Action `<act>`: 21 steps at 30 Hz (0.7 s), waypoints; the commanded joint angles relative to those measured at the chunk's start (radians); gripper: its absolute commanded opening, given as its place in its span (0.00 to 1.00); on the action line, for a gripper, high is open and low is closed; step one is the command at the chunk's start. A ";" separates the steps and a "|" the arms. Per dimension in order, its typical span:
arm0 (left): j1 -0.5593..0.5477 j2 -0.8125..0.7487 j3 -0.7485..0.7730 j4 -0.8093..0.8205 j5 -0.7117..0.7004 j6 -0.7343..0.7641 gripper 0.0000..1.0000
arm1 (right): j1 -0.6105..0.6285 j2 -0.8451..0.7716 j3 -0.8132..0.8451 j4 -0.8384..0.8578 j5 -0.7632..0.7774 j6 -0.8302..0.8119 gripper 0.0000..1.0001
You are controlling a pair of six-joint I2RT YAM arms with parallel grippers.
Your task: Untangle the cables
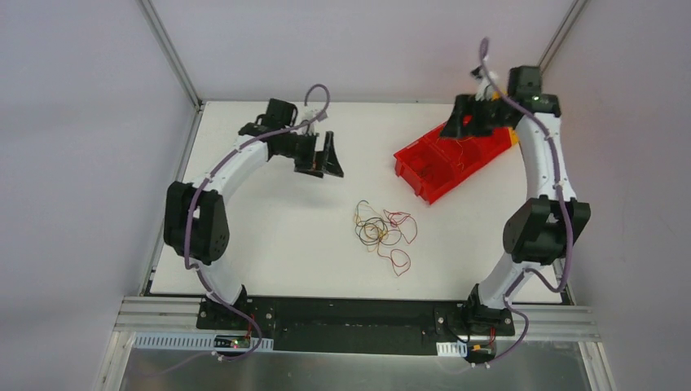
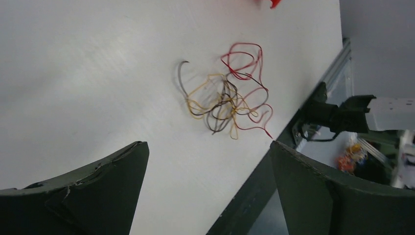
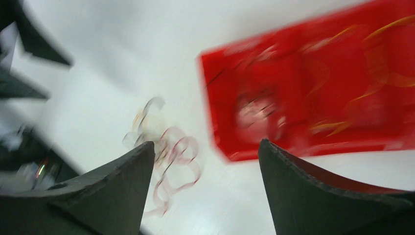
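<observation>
The cables (image 1: 383, 232) lie as a small tangle of thin red, yellow-orange and black curly wires on the white table, near its middle front. They also show in the left wrist view (image 2: 227, 95) and, blurred, in the right wrist view (image 3: 164, 152). My left gripper (image 1: 328, 159) is open and empty, held above the table at the back left, well away from the tangle. My right gripper (image 1: 471, 116) is open and empty, held high over the red bin at the back right. The right wrist view is motion-blurred.
A red plastic bin (image 1: 452, 159) lies at the back right of the table, with a few thin wires inside; it also shows in the right wrist view (image 3: 313, 93). The table's front edge meets a black rail (image 1: 358, 322). Grey walls enclose the sides.
</observation>
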State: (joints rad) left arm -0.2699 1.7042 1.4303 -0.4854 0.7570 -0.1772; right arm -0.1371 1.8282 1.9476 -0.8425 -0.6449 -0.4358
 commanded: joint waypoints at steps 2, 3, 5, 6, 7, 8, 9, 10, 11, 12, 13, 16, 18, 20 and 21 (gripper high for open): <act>-0.142 0.111 0.007 -0.042 0.193 -0.098 0.99 | 0.210 -0.213 -0.407 -0.264 -0.054 -0.122 0.79; -0.175 0.125 0.001 -0.039 0.215 -0.074 0.99 | 0.252 -0.265 -0.483 -0.228 -0.041 -0.103 0.78; -0.213 0.139 -0.021 -0.034 0.232 -0.038 0.97 | 0.330 -0.321 -0.601 -0.153 -0.013 -0.054 0.78; -0.232 0.155 -0.032 -0.032 0.234 -0.026 0.92 | 0.368 -0.344 -0.651 -0.112 0.002 -0.029 0.78; -0.248 0.170 -0.043 -0.028 0.239 -0.020 0.86 | 0.402 -0.361 -0.692 -0.070 0.021 -0.007 0.77; -0.256 0.188 -0.053 -0.024 0.239 -0.020 0.80 | 0.431 -0.374 -0.734 -0.027 0.046 0.012 0.77; -0.259 0.204 -0.062 -0.018 0.240 -0.023 0.74 | 0.458 -0.379 -0.777 0.012 0.063 0.016 0.77; -0.260 0.219 -0.070 -0.010 0.238 -0.032 0.71 | 0.473 -0.378 -0.805 0.033 0.087 0.016 0.77; -0.259 0.232 -0.084 0.007 0.234 -0.039 0.69 | 0.485 -0.375 -0.830 0.049 0.100 0.006 0.76; -0.260 0.242 -0.094 0.020 0.229 -0.045 0.67 | 0.491 -0.369 -0.855 0.063 0.110 -0.006 0.76; -0.262 0.249 -0.103 0.032 0.222 -0.047 0.66 | 0.498 -0.364 -0.878 0.084 0.121 -0.016 0.75; -0.268 0.274 -0.117 0.057 0.188 -0.052 0.64 | 0.526 -0.362 -0.952 0.168 0.159 -0.028 0.74; -0.268 0.289 -0.124 0.074 0.174 -0.071 0.63 | 0.547 -0.362 -0.994 0.224 0.190 -0.032 0.74; -0.270 0.302 -0.134 0.101 0.169 -0.096 0.63 | 0.565 -0.358 -1.027 0.276 0.220 -0.031 0.73; -0.272 0.308 -0.139 0.118 0.168 -0.112 0.63 | 0.569 -0.354 -1.043 0.301 0.230 -0.030 0.73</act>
State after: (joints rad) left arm -0.5415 2.0022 1.3056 -0.4377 0.9340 -0.2398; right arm 0.4030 1.4837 0.9459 -0.6849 -0.4854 -0.4511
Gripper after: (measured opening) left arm 0.636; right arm 0.736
